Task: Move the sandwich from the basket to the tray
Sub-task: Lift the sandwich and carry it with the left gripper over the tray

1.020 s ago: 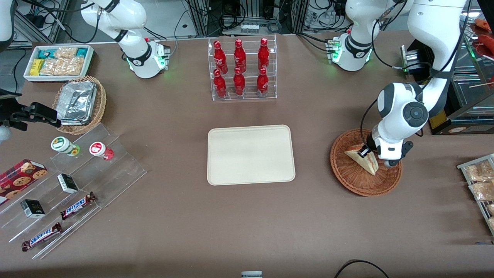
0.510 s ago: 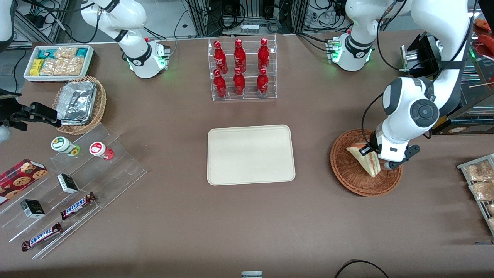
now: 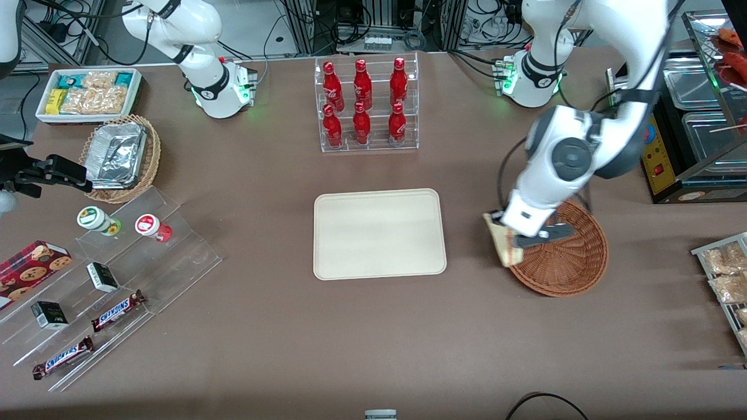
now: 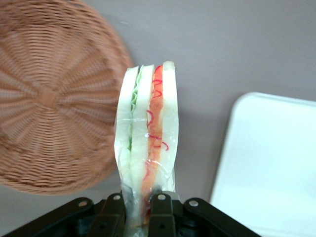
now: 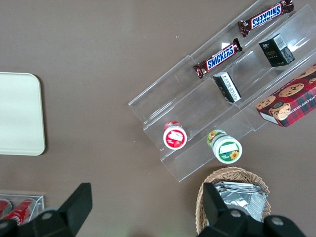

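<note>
The sandwich (image 3: 503,239) (image 4: 147,133), a wrapped pale wedge with red and green filling, hangs in the air with the left gripper (image 3: 512,238) (image 4: 139,213) shut on its lower end. It is over the table at the basket's rim, on the side toward the tray. The reddish-brown wicker basket (image 3: 569,256) (image 4: 47,98) holds nothing. The cream tray (image 3: 379,233) (image 4: 271,163) lies bare in the middle of the table.
A clear rack of red bottles (image 3: 366,105) stands farther from the front camera than the tray. Wire racks of snack packets (image 3: 726,274) sit at the working arm's end. A stepped acrylic shelf with snacks (image 3: 105,274) and a foil-tray basket (image 3: 119,157) lie toward the parked arm's end.
The left gripper lifted the sandwich out of the basket and carried it across the rim toward the tray. The basket now shows no contents.
</note>
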Tool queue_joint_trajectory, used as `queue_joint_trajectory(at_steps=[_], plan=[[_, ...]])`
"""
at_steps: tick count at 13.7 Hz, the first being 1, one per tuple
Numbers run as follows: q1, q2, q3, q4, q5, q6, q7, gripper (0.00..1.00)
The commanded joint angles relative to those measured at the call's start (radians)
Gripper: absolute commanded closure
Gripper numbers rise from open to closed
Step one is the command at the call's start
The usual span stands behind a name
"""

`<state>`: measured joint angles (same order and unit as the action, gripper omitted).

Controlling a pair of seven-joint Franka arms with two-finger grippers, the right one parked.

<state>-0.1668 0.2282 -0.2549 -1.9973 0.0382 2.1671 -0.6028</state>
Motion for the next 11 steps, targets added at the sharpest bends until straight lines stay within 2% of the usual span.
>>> queue_joint_trajectory(at_steps=[1, 5, 11], plan=[[-0.111, 0.107, 0.013, 0.142, 0.0, -0.058, -0.009, 1.0], [-0.238, 0.301, 0.014, 0.397, 0.003, -0.191, -0.038, 1.0], [-0.344, 0.407, 0.014, 0.494, 0.005, -0.191, -0.092, 1.0]])
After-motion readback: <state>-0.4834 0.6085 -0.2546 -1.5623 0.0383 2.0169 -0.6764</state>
